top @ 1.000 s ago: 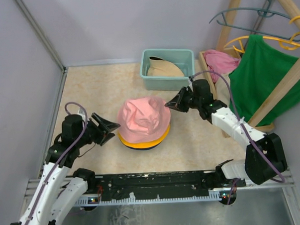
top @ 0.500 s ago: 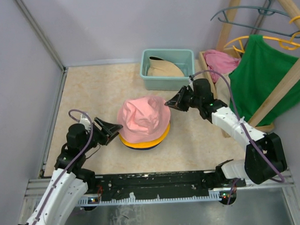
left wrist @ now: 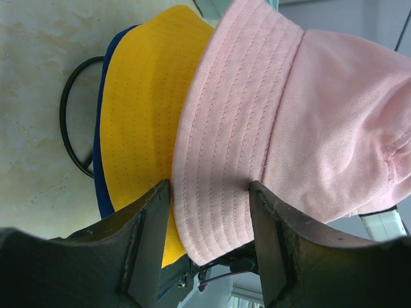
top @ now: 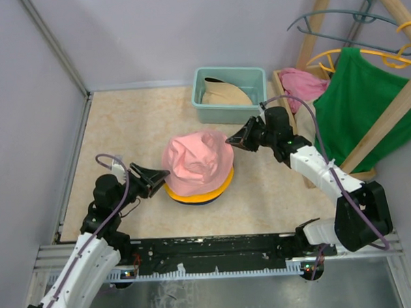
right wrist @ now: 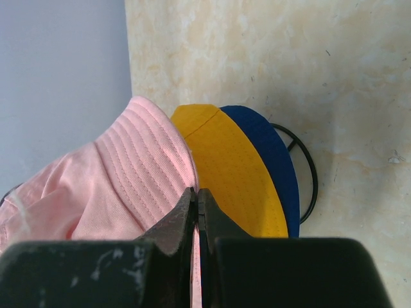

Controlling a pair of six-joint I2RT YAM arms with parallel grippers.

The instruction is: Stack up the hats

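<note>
The pink hat (top: 195, 161) sits on top of the yellow-orange hat (top: 206, 193), which lies on the navy hat (top: 194, 201) at mid-table. My right gripper (top: 231, 140) is shut on the pink brim at its right edge; in the right wrist view the shut gripper (right wrist: 198, 192) pinches pink fabric (right wrist: 96, 186) beside the yellow (right wrist: 237, 179) and navy (right wrist: 276, 167) brims. My left gripper (top: 160, 175) is open at the hat's left edge, and its wrist view shows the gripper (left wrist: 209, 192) astride the pink brim (left wrist: 225, 128). The beige hat (top: 225, 93) lies in the teal bin.
The teal bin (top: 257, 77) stands at the back. A wooden rack (top: 388, 112) on the right carries a green shirt (top: 364, 106) and hangers, with a pink cloth (top: 301, 81) beside it. A black wire stand is under the stack.
My left gripper has moved right up to the pink hat's brim, and its jaws have narrowed. The right gripper has kept its hold and barely moved.
</note>
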